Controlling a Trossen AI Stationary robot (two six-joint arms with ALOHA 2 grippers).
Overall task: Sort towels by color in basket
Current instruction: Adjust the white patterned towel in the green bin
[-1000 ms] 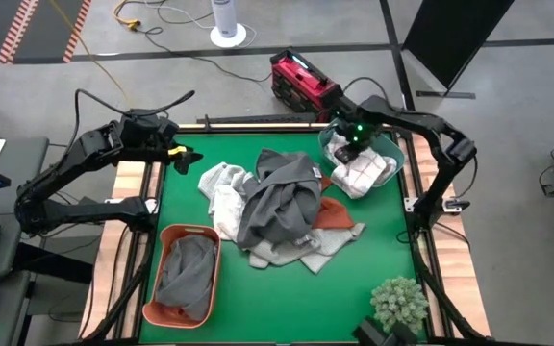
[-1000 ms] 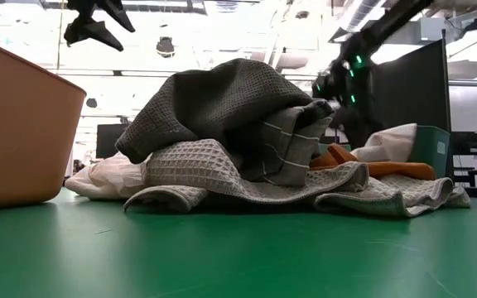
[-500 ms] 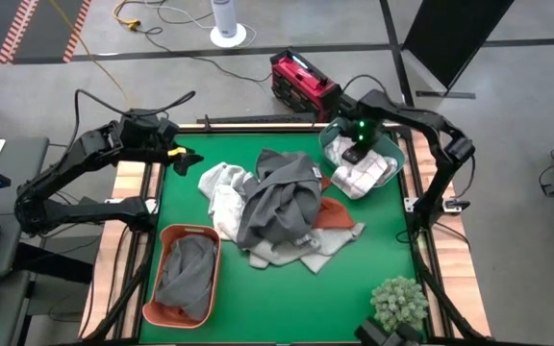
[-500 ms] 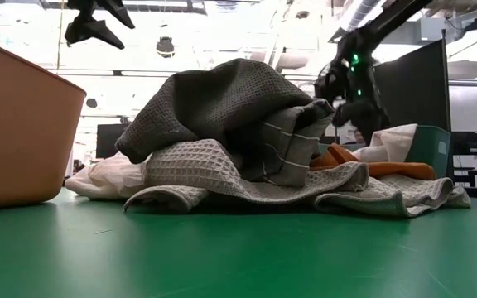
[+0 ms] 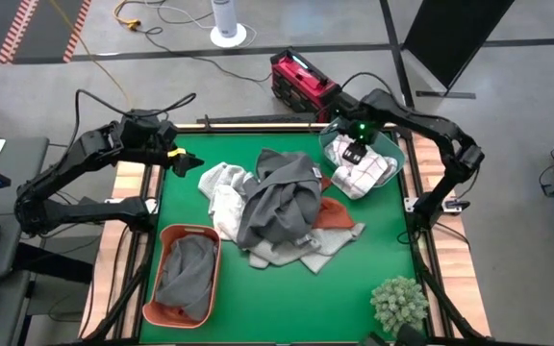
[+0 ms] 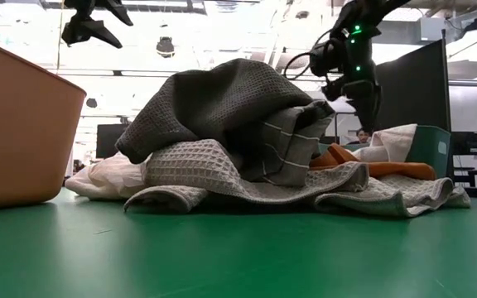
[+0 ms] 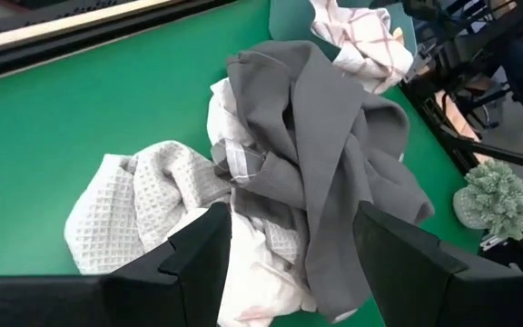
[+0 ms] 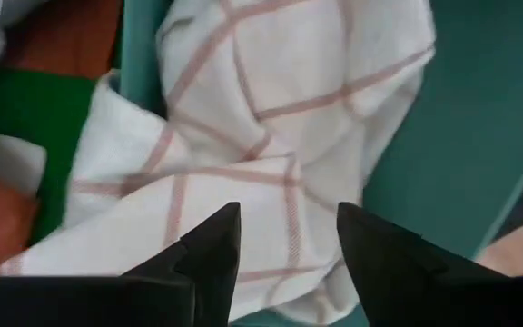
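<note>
A heap of towels lies mid-table: a dark grey one (image 5: 282, 197) on top, a white one (image 5: 221, 183) on its left, a pale grey waffle one (image 5: 287, 252) beneath, and a rust-orange one (image 5: 333, 213) peeking out on the right. A white towel with thin checks (image 5: 364, 173) fills the teal basket (image 5: 390, 146) and drapes over its near rim. My right gripper (image 8: 289, 211) hovers open just above that towel, touching nothing. My left gripper (image 5: 188, 160) waits open in the air at the table's far left, its fingers wide apart (image 7: 291, 218).
A rust-coloured basket (image 5: 166, 308) at the near left holds a plain grey towel (image 5: 186, 269). A spiky pale-green plant ball (image 5: 399, 300) sits at the near right corner. Bare green table shows along the near edge and on the far left.
My right gripper has risen above the teal basket; in the low view its fingers now stand higher than half a second ago. The white checked towel has stayed in the basket.
</note>
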